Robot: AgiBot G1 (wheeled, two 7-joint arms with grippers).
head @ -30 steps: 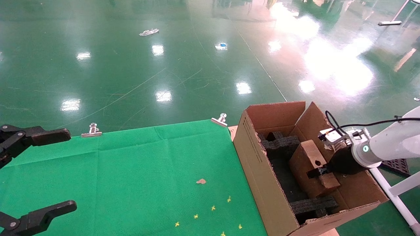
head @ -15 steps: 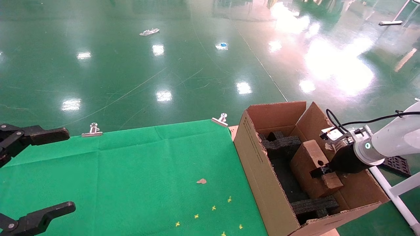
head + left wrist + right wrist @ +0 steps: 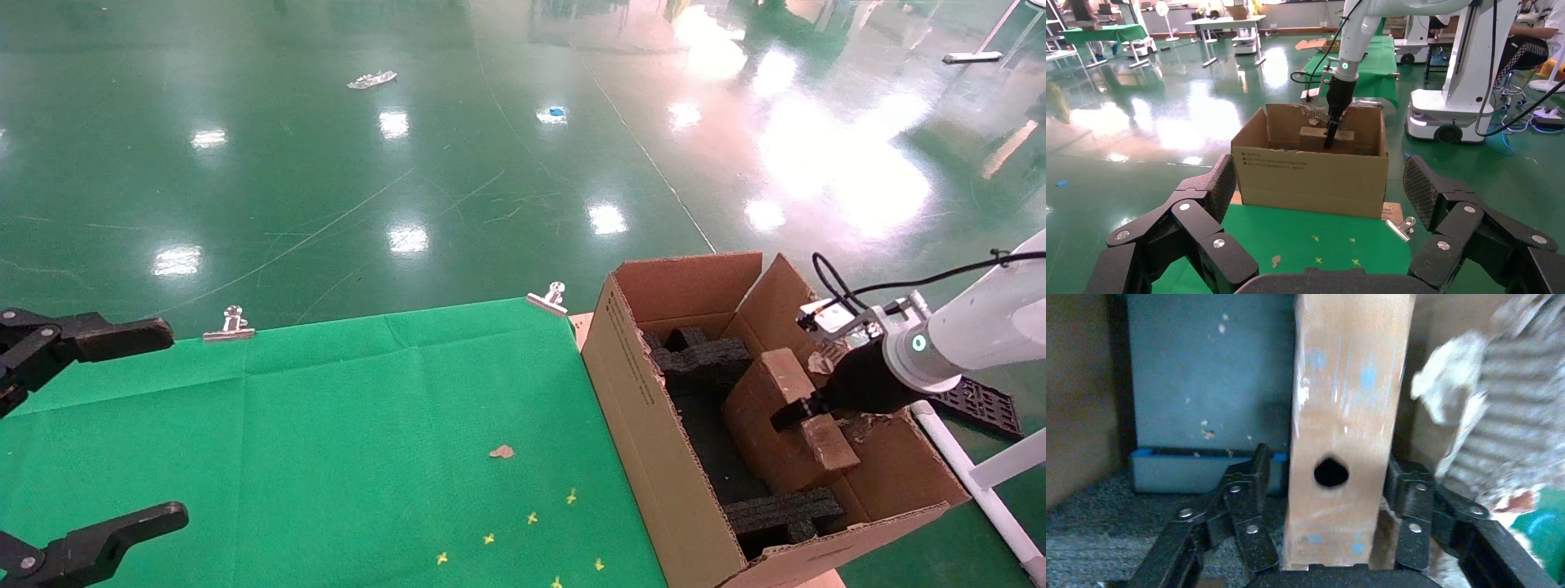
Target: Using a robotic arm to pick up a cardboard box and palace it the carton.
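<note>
The slim reddish-brown cardboard box (image 3: 756,429) leans inside the large carton (image 3: 637,425), between black foam inserts (image 3: 703,356). My right gripper (image 3: 791,415), on the white robotic arm (image 3: 981,335), reaches in from the right and straddles the box's narrow upper edge. In the right wrist view the box (image 3: 1346,416) with its round hole stands between the fingers of that gripper (image 3: 1329,460). One finger (image 3: 1251,496) stands apart from it and the other lies beside it, so the gripper is open. My left gripper (image 3: 139,429) is parked open at the table's left; it (image 3: 1315,184) faces the carton (image 3: 1309,177).
A green cloth (image 3: 368,425) covers the table, held by metal clips (image 3: 231,325) (image 3: 549,300). The carton stands off the table's right edge with a ragged flap (image 3: 850,420) by my right gripper. A white frame (image 3: 981,482) runs right of the carton.
My right arm has barely moved. The cardboard box is in about the same place in the carton, and its hole no longer shows in the head view.
</note>
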